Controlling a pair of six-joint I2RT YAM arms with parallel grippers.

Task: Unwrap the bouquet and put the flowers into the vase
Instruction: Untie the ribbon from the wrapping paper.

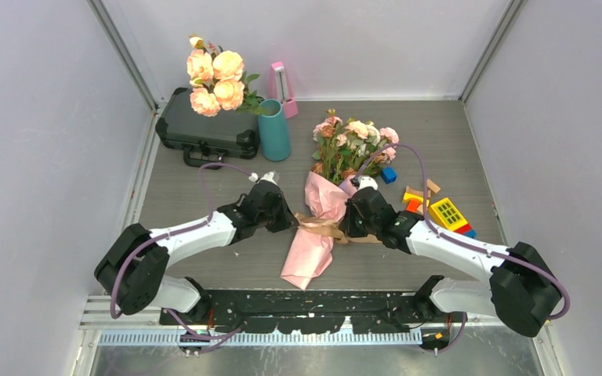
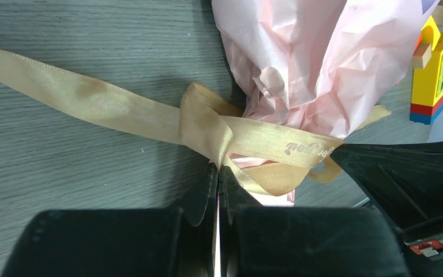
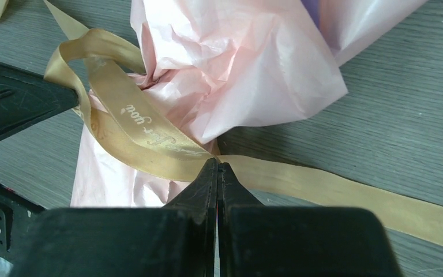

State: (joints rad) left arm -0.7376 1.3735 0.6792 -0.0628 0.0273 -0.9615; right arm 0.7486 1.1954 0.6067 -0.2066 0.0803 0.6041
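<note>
The bouquet (image 1: 323, 202) lies on the table (image 1: 455, 141) between the arms; its paper (image 2: 311, 57) is light and tears easily, and its satin ribbon (image 2: 92, 104) is soft and slippery. The left gripper (image 2: 217, 173) and right gripper (image 3: 217, 167) each pinch the ribbon beside the knot (image 2: 205, 124), which looks like the right hold for pulling the tie loose.

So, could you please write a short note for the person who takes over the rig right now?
Left gripper: shut on the ribbon at its knot.
Right gripper: shut on the ribbon too.
Bouquet lies on the table between them, wrapped and tied.
Vase stands upright at the back left.
Done: both grips taken.
To do: untie ribbon, open paper, put flowers into vase.
</note>
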